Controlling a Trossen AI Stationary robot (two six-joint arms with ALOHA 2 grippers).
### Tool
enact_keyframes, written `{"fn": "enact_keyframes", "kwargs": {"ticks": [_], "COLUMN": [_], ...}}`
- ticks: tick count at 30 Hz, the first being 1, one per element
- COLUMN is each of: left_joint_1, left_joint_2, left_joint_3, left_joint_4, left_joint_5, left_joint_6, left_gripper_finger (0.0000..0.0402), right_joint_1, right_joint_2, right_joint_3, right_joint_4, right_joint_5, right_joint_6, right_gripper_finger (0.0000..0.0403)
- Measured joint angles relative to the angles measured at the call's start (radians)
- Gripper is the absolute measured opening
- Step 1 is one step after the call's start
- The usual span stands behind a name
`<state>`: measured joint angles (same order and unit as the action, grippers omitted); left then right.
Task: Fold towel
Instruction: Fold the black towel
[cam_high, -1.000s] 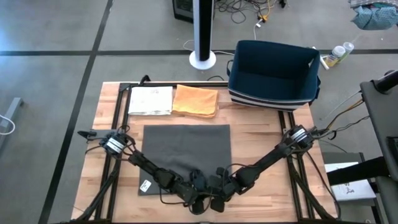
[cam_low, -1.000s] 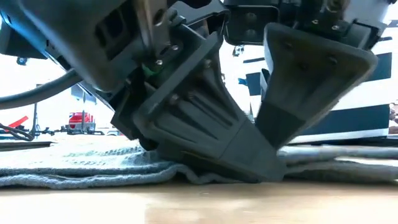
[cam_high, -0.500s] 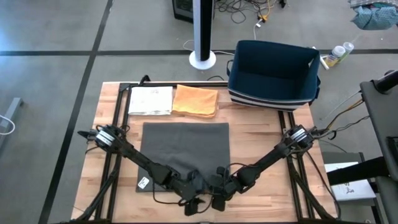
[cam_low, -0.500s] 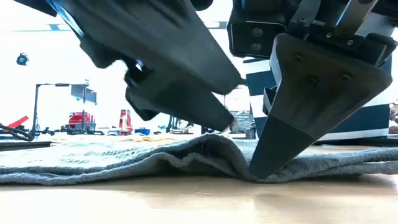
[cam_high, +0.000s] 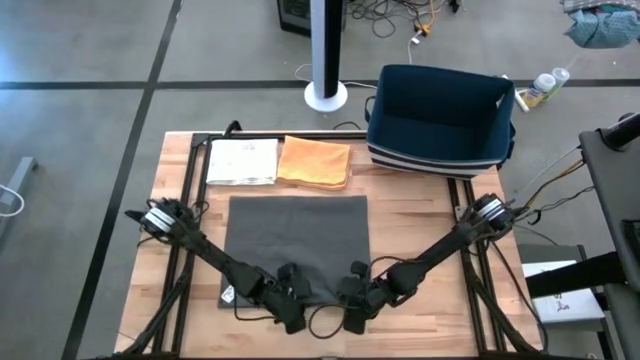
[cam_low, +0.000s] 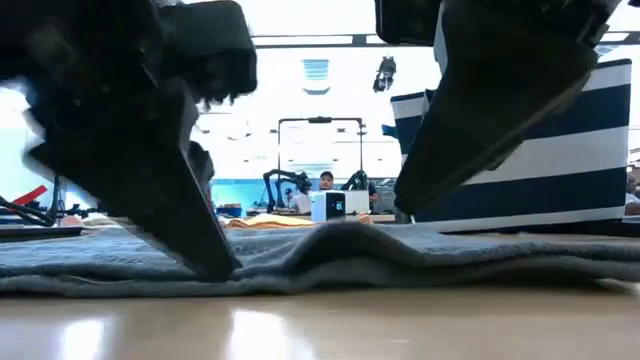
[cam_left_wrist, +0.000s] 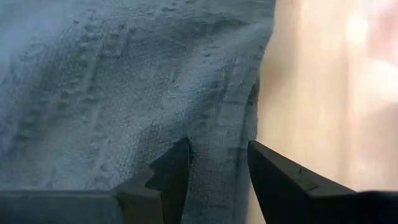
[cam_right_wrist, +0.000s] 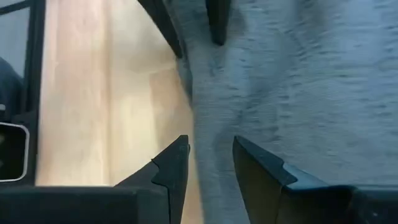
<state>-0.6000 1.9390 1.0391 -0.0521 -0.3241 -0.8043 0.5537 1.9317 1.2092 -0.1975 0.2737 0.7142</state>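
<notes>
Grey towel (cam_high: 298, 240) flat on tabletop (cam_high: 420, 215); left hand (cam_left_wrist: 217, 163) and right hand (cam_right_wrist: 210, 163) straddle its near hem, fingers apart.

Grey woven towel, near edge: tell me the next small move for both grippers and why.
Probably shut both and pinch the hem. The left gripper and right gripper each sit open, straddling the near edge of the grey woven towel, which lies flat on the wooden table, not yet lifted.

Bare towel (cam_high: 298, 235) between the arms; folded cloths (cam_high: 315, 161) and striped basket (cam_high: 440, 118) along the far edge
</notes>
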Motion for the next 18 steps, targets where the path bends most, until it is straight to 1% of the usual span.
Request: {"fn": "enact_keyframes", "kwargs": {"ticks": [5, 8, 12, 14, 16, 18], "left_joint_1": [-0.025, -0.046, -0.059, -0.061, -0.062, -0.061], "left_joint_2": [-0.011, -0.033, -0.092, -0.127, -0.145, -0.143], "left_joint_3": [-0.070, -0.076, -0.084, -0.084, -0.082, -0.083], "left_joint_4": [0.084, 0.071, -0.006, -0.024, 0.009, 0.057], "left_joint_5": [0.002, 0.026, 0.052, 0.034, 0.002, -0.020], "left_joint_6": [-0.013, 0.020, 0.057, 0.060, 0.080, 0.135], "left_gripper_finger": [0.0148, 0.0144, 0.0141, 0.0142, 0.0144, 0.0146], "right_joint_1": [0.000, 0.000, 0.000, 0.000, 0.000, 0.000], "right_joint_2": [0.035, 0.072, 0.094, 0.094, 0.088, 0.080], "right_joint_3": [-0.006, -0.013, -0.014, -0.015, -0.016, -0.017], "right_joint_4": [0.006, 0.013, 0.039, 0.038, 0.033, 0.024], "right_joint_5": [0.011, 0.026, 0.031, 0.037, 0.040, 0.048], "right_joint_6": [0.012, 0.042, 0.062, 0.060, 0.054, 0.046], "right_gripper_finger": [0.0132, 0.0136, 0.0136, 0.0133, 0.0130, 0.0128]}}
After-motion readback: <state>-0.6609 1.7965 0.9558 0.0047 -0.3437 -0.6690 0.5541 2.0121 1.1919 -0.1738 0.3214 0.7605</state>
